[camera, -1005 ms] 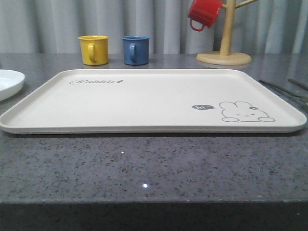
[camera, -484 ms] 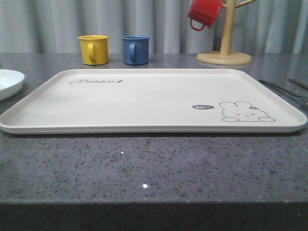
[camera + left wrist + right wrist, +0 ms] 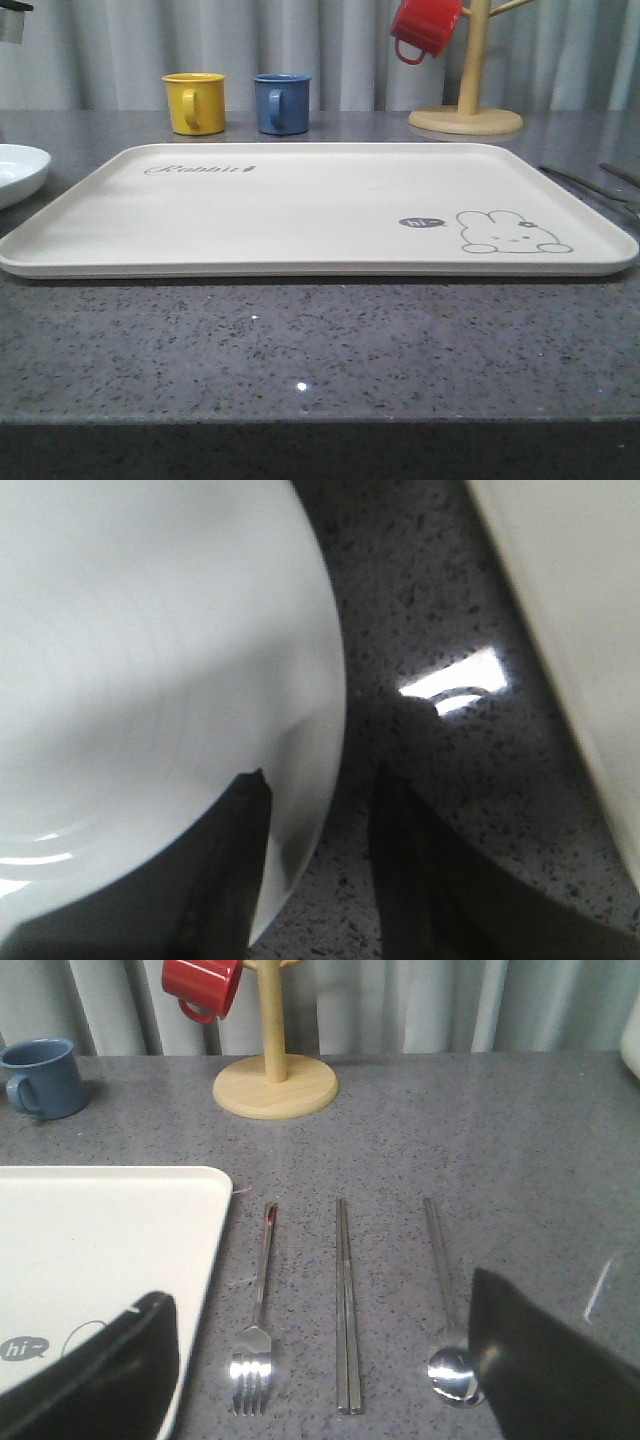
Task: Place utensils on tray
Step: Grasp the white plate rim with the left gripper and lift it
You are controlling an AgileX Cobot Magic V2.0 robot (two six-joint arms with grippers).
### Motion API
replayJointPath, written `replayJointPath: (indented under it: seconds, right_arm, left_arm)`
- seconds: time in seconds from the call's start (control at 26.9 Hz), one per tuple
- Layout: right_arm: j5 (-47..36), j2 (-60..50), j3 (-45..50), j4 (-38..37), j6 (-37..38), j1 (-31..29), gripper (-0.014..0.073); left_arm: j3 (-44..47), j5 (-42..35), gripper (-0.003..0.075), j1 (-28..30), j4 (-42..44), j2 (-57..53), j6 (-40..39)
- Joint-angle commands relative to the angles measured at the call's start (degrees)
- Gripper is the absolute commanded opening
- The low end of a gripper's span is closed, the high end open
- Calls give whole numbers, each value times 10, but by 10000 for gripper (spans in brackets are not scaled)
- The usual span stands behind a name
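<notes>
The cream tray (image 3: pixel 300 205) with its rabbit drawing lies empty mid-table. On the grey counter just right of the tray (image 3: pixel 100 1230) lie the utensils side by side: a fork (image 3: pixel 262 1280), a pair of chopsticks (image 3: pixel 344 1300) and a spoon (image 3: pixel 437 1250). They appear as thin lines (image 3: pixel 590 185) at the front view's right edge. My right gripper (image 3: pixel 325 1380) hovers above their near ends, open wide, holding nothing. My left gripper (image 3: pixel 320 880) is closing above the rim of a white plate (image 3: pixel 140 660), one finger over the plate and one over the counter.
A yellow mug (image 3: pixel 195 103) and a blue mug (image 3: pixel 281 103) stand behind the tray. A wooden mug tree (image 3: pixel 466 110) with a red mug (image 3: pixel 424 28) stands at the back right. The white plate (image 3: pixel 15 172) sits left of the tray.
A dark piece of the left arm has come into the front view's top left corner. The tray, mugs and utensils have not moved.
</notes>
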Motion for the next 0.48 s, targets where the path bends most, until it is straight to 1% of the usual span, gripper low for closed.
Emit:
replayJointPath:
  seconds: [0.0,0.04,0.19,0.22,0.26,0.45]
  right_arm:
    - [-42,7,-19,-4,-4,-4,615]
    - [-42,7,-19,-4,-4,-4,615]
    - [-42,7,-19,-4,-4,-4,615]
    - [-42,7,-19,-4,-4,-4,615]
    - [-42,7,-19,-4,-4,-4,615]
    - [-42,7,-19,-4,-4,-4,615]
  left_arm:
    - [-18,-17,120,-5,0,-20,-1]
    - [-18,-19,92,-5,0,-20,-1]
    - [-18,-29,24,-5,0,-19,-1]
    - [-18,-31,-7,-5,6,-19,-1]
    - [-18,-32,-18,-5,6,-20,-1]
    - [-28,-40,-18,-8,11,-48,-1]
